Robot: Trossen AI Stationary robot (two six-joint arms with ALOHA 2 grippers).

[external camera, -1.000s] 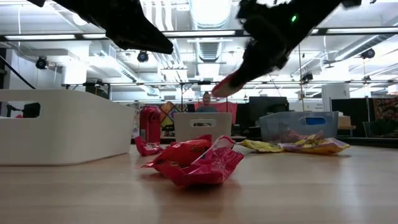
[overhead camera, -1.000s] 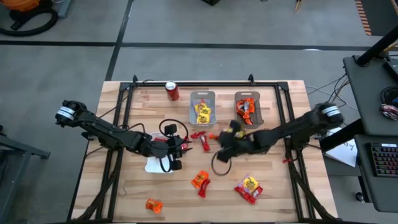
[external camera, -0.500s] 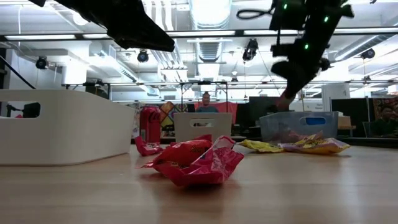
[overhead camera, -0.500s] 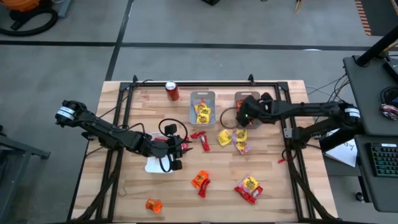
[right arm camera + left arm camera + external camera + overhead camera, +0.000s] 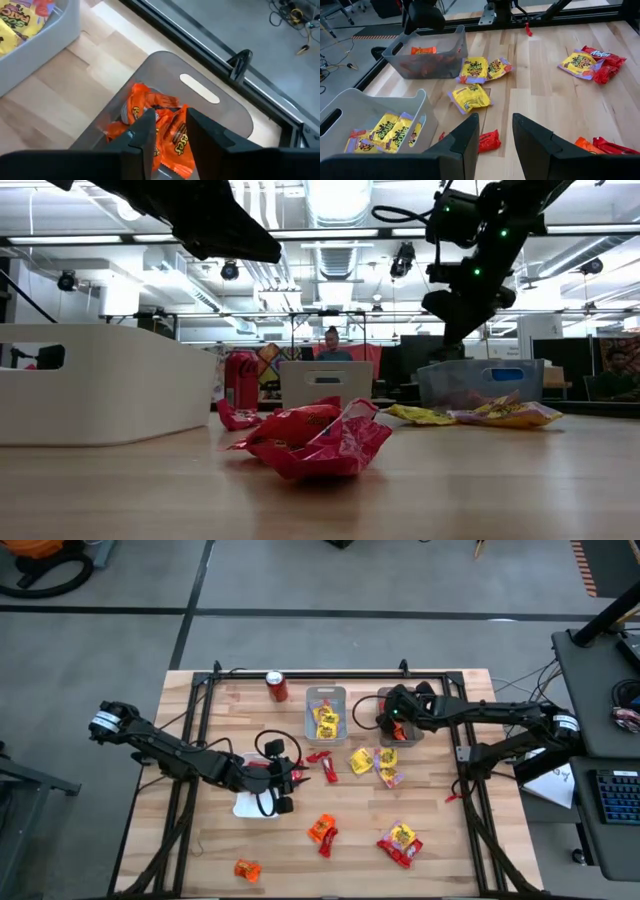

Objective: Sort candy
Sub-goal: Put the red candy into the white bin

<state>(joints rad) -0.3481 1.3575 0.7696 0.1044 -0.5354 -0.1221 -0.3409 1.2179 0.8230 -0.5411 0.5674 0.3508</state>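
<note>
Two clear bins sit at the counter's [image 5: 440, 840] far edge: the left bin [image 5: 325, 712] holds yellow packets, the right bin [image 5: 399, 715] holds orange ones [image 5: 160, 131]. The right gripper [image 5: 167, 131] hangs over the orange bin, jaws apart with nothing between them. The left gripper [image 5: 492, 137] hovers mid-counter above a white tray [image 5: 258, 806], jaws apart and empty. Loose candy on the wood: two red packets [image 5: 323, 764] beside the left gripper, three yellow packets [image 5: 372, 763] in front of the bins, an orange-and-red pair [image 5: 322, 831], a yellow-and-red pair [image 5: 400, 841], one orange packet [image 5: 247, 868] near the front edge. One red can [image 5: 277, 686] stands at the back. Open wood lies along the front right.
</note>
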